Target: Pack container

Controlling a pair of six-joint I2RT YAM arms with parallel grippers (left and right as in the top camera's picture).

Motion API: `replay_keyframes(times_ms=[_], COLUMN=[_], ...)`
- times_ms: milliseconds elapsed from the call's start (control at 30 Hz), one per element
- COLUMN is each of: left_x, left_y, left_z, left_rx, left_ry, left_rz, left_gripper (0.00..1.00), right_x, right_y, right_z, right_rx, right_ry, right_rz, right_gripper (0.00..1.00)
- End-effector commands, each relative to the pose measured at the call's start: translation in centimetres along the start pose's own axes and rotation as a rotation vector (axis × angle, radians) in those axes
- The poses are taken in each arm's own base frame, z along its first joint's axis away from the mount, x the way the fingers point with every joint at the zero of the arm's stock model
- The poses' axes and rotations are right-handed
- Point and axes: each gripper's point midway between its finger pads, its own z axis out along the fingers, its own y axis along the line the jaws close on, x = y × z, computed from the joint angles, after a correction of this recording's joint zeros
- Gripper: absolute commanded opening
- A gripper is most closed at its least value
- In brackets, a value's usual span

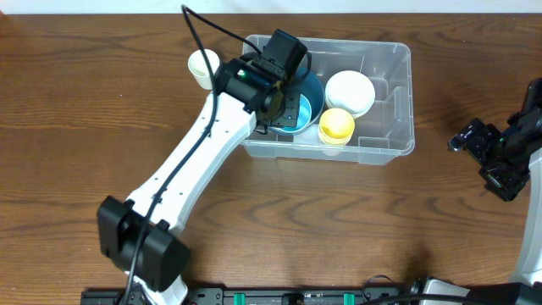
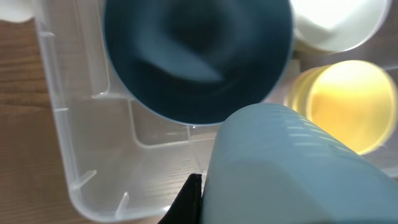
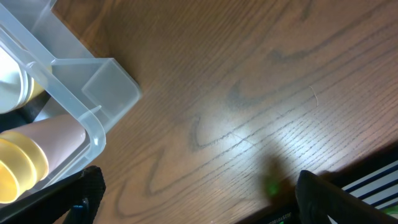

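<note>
Overhead view of a wooden table [image 1: 356, 220]. At the far centre, the container [image 1: 394, 102]: a large clear plastic bin with rolled rim and moulded inner ribs. Inside it, at the left end, a dark blue bowl [image 1: 312, 89]. To the right of that, a white bowl [image 1: 350, 91] toward the far wall and a yellow cup [image 1: 337, 125] toward the near wall, just beside each other. Outside the bin, just beside its far-left corner, a white cup [image 1: 203, 68] on the wood.

Reaching in from the near left, the white left arm [image 1: 190, 161], with the left gripper [image 1: 286, 100] up above the container over the near edge of the dark blue bowl. Pinched shut on a light blue cup [image 2: 292, 171], ribbed on its side and filling the lower right of the left wrist view, with one dark finger [image 2: 189, 199] at its left edge. Beyond it in that view, the hollow of the dark blue bowl, the open mouth of the yellow cup and part of the white bowl.

Off to the right of the container and not touching it, the right gripper [image 1: 478, 161], spread wide with only bare wood between the fingers. In the right wrist view, a corner of the container's rim at upper left, with the yellow cup behind the clear wall.
</note>
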Motion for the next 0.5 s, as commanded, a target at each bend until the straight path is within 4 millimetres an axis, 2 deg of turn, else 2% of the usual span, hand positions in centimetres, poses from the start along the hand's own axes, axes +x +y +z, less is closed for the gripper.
replay_keyframes(times_ms=[0, 200, 467], left_x=[0.2, 0.2, 0.4], left_y=[0.5, 1.0, 2.6], left_z=[1.7, 2.8, 3.2], left_rx=[-0.037, -0.051, -0.072], left_ry=[0.033, 0.058, 0.087], left_rz=[0.013, 0.004, -0.028], left_gripper=[0.06, 0.06, 0.06], right_x=[0.0, 0.0, 0.0], right_y=[-0.1, -0.1, -0.1], right_z=[-0.3, -0.3, -0.3], right_rx=[-0.005, -0.005, -0.005], right_ry=[-0.009, -0.009, -0.009], right_rz=[0.015, 0.015, 0.015], right_gripper=[0.99, 0.99, 0.99])
